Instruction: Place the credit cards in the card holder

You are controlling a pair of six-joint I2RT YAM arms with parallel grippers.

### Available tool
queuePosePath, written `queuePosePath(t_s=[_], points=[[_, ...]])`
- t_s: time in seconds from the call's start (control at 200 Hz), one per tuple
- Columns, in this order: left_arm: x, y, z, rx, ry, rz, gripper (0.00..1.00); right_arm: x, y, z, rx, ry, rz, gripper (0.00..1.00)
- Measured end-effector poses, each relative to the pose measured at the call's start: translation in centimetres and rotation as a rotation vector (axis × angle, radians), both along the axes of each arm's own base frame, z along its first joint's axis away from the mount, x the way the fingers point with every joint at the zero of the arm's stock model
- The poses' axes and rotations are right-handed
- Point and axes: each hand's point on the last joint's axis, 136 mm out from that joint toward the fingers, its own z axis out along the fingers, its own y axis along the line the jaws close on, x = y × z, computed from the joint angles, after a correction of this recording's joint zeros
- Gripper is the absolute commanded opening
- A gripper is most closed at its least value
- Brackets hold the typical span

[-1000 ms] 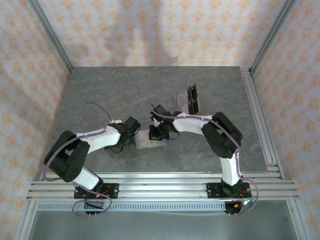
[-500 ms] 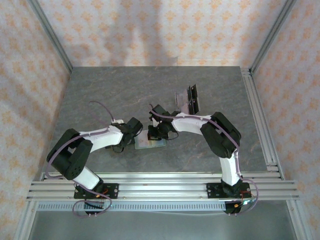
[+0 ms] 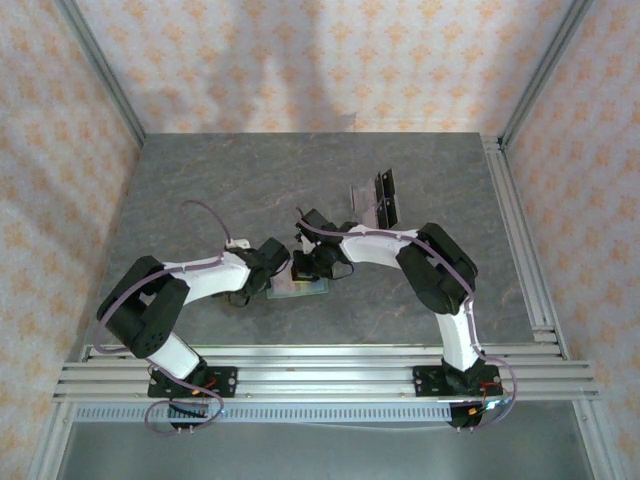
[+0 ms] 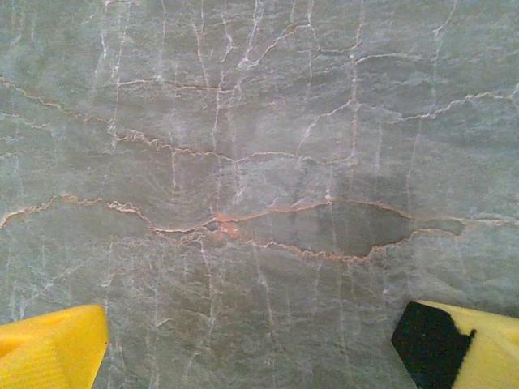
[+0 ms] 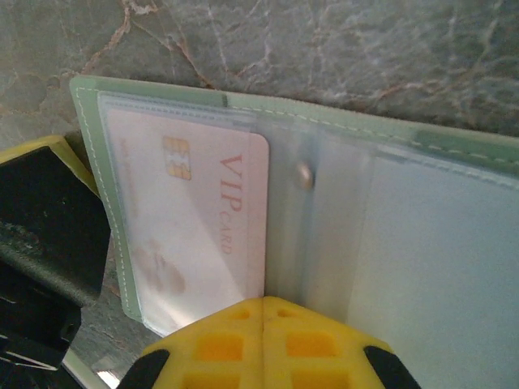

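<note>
Near edge: metal rails (image 3: 320,365) carry both arm bases. Both arms bend inward and meet low over the middle of the grey stone table (image 3: 200,190).

Left gripper (image 4: 259,348): jaws wide apart. Its yellow fingertips (image 4: 50,350) sit at the two lower corners of the wrist view, with bare veined stone between them. From above, it sits just left of the card holder.

Card holder (image 3: 300,288): sage green, lying open and flat on the table, just under the two grippers and slightly nearer the bases. The right wrist view shows clear pockets inside. A pink card (image 5: 203,211) marked VIP, with a chip, is seated in the left-hand pocket. A small snap stud (image 5: 304,173) lies just beside that card's edge.

Right gripper (image 5: 263,336): jaws together, yellow tips meeting along one seam, over the holder's near side. Cannot tell whether the tips touch the holder.

Farther back, well apart from the holder: credit cards (image 3: 375,200) in a small fanned cluster, greyish-mauve and black, on the table right of centre. Behind them, patterned walls (image 3: 330,60).
</note>
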Motion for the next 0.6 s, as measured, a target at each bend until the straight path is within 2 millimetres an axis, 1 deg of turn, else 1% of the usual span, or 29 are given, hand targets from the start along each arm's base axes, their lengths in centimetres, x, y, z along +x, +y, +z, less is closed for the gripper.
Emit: queuePosePath(t_s=[0.16,0.275,0.39,0.46,0.55,0.601], points=[[0.0,0.0,0.1,0.002,0.001,-0.001,0.99,0.0,0.1,0.1,0.002,0.0,0.002,0.0],[0.1,0.0,0.3,0.009,0.0,-0.003,1.0,0.2,0.5,0.6,0.01,-0.008,0.005,0.01],[0.0,0.1,0.6,0.013,0.001,-0.002,0.99,0.4,0.9,1.1,0.02,-0.019,0.011,0.11],[-0.1,0.1,0.7,0.015,0.002,-0.002,1.0,0.5,0.8,1.2,0.014,-0.026,0.013,0.19],[-0.2,0.2,0.9,0.015,0.002,-0.003,1.0,0.6,0.2,1.3,-0.007,-0.038,0.013,0.29],[-0.2,0.2,1.0,0.013,0.002,-0.002,1.0,0.9,-0.3,1.7,-0.018,-0.046,0.002,0.34]])
